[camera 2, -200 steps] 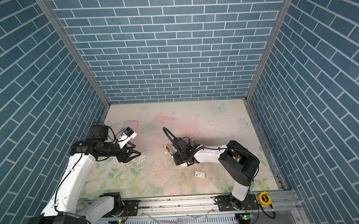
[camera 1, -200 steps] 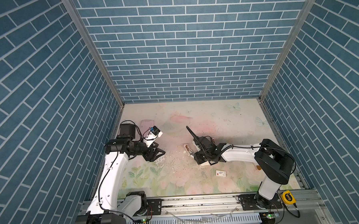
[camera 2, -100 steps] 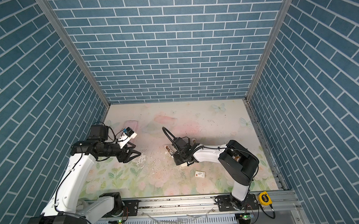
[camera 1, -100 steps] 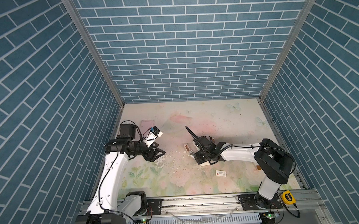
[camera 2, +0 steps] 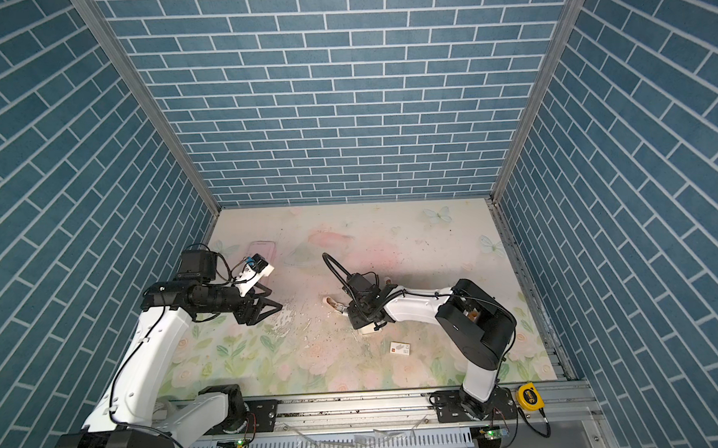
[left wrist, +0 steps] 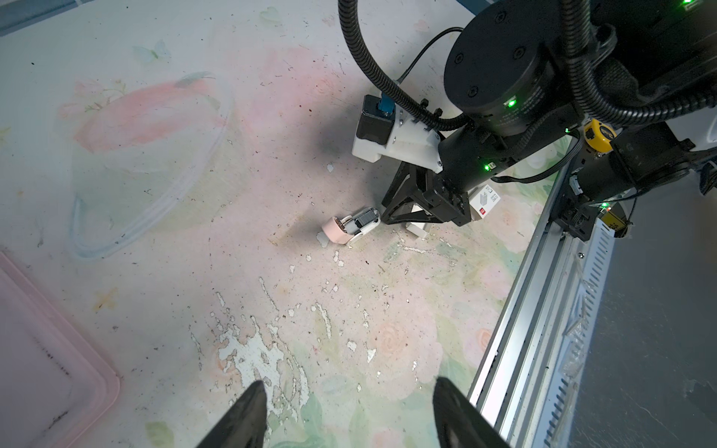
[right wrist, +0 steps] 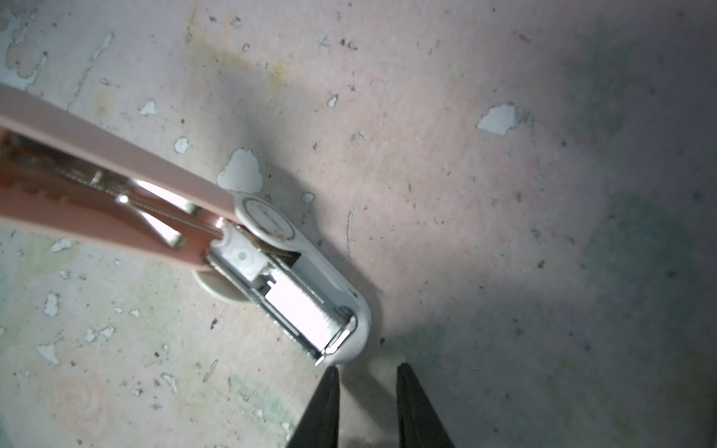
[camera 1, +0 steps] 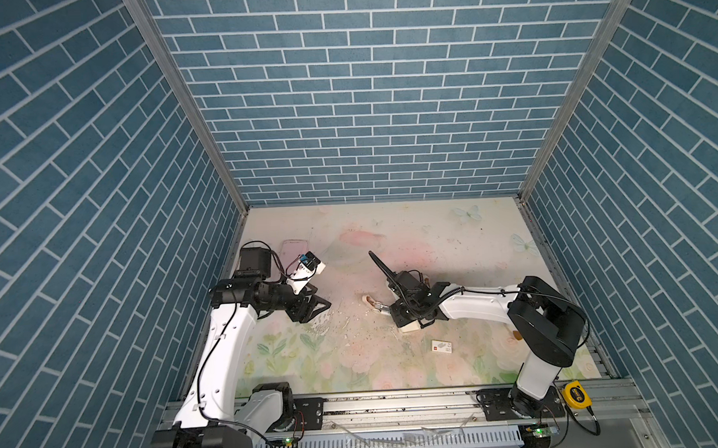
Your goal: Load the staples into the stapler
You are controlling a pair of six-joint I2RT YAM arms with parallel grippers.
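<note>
Currently, reading a top view as a dial centred on the stapler [camera 1: 372, 304], findings run left to right. At 10 o'clock lies a pink tray [camera 1: 294, 248], uninvolved. At 9 o'clock the left gripper [left wrist: 347, 390] hovers above the table, jaws wide, holding nothing. The stapler lies open with its pink lid swung back. A bright ribbed strip, judged to be the staples [right wrist: 300, 306], sits in its magazine. At 4 o'clock the right gripper [right wrist: 366, 388] stands just beside the stapler's nose, jaws slightly apart with nothing seen between them. It is beside the cream tray [camera 1: 409, 326], whose contents are hidden. Farther out at 4 o'clock lies a card sleeve [camera 1: 441, 346]. Risks: 1, a fingertip nudge slides the light stapler; 2, an unseated strip jams when the lid closes.
</note>
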